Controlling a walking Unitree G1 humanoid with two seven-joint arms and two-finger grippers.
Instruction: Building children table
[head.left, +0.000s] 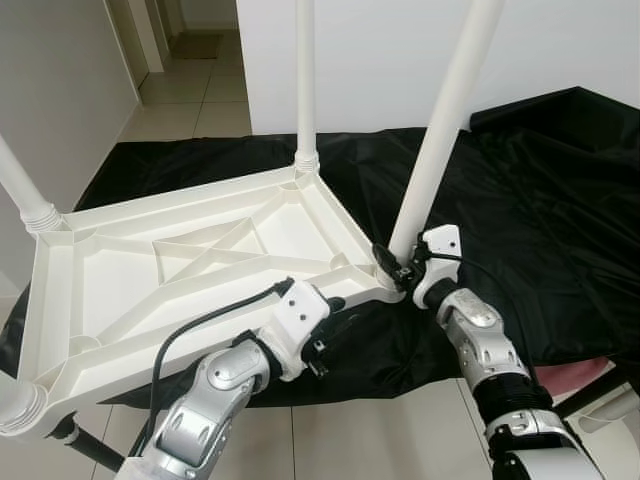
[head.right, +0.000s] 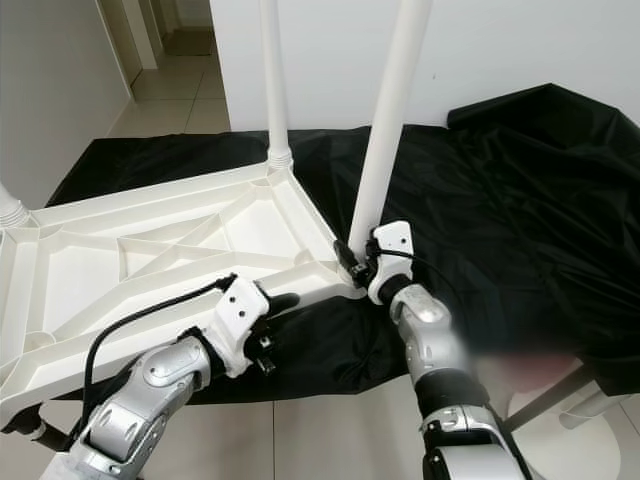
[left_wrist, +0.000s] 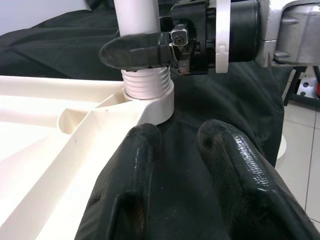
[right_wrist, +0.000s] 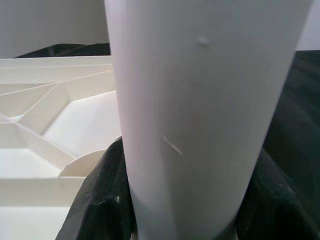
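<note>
The white plastic table top (head.left: 200, 250) lies upside down on a black cloth (head.left: 540, 200). A long white leg (head.left: 440, 130) stands tilted in its near right corner socket, its threaded end (left_wrist: 145, 82) showing above the socket. My right gripper (head.left: 395, 265) is shut on this leg just above the thread, one finger (right_wrist: 95, 200) on each side. My left gripper (head.left: 335, 303) hovers by the table's front edge, just left of that corner. Its fingers (left_wrist: 135, 165) are open by a narrow gap with nothing between them. Other legs stand at the far corner (head.left: 305, 80) and the left corners (head.left: 20, 185).
A white wall rises behind the cloth, and a tiled hallway (head.left: 190, 90) opens at the far left. Tiled floor lies in front of the table. A pink and white object (head.left: 590, 380) sits at the near right, and a black rod (head.left: 90, 445) at the near left.
</note>
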